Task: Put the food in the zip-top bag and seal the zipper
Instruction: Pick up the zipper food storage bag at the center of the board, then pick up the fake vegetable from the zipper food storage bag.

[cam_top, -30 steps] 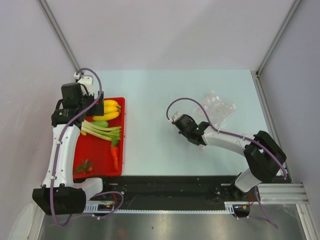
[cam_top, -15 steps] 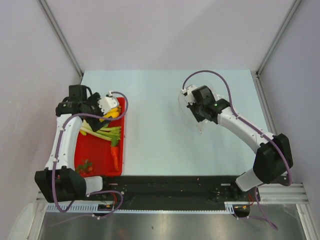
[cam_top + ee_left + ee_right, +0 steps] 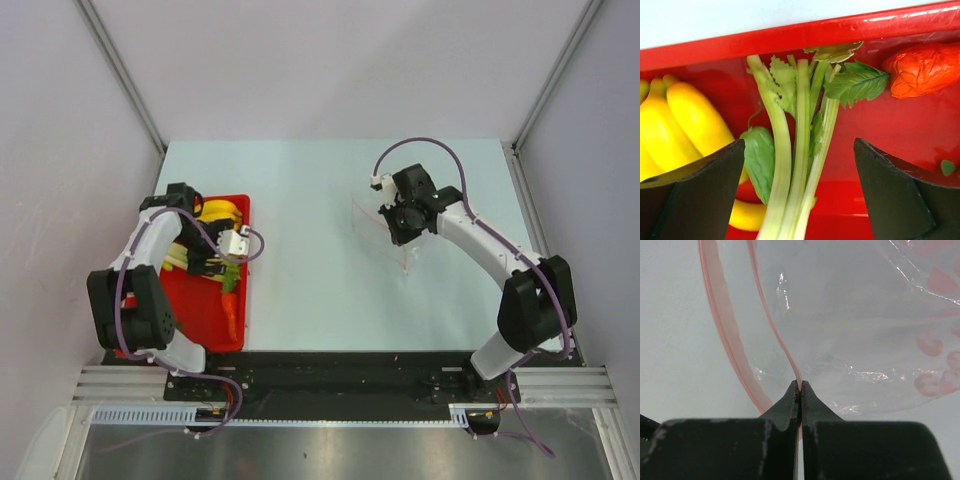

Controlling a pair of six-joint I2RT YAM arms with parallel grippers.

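Step in hand, as judged: first food pick, bag mouth held ready.
- Left fingers (image 3: 715,185) released, spread wide, straddling celery (image 3: 800,150) in tray (image 3: 790,37); bananas (image 3: 695,120) beside.
- Right fingers (image 3: 796,395) clenched on zipper (image 3: 775,330).
- Bag (image 3: 385,228) right of centre on counter (image 3: 300,200): clear, crinkled, mouth bowed open.
- Next move calls for lowering, closing on celery stalks, carrying to open mouth.

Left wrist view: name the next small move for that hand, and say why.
Probably lower and close on the celery: the open left hand straddles its stalks in the red tray, while the right hand pinches the zipper of the zip-top bag, mouth gaping.
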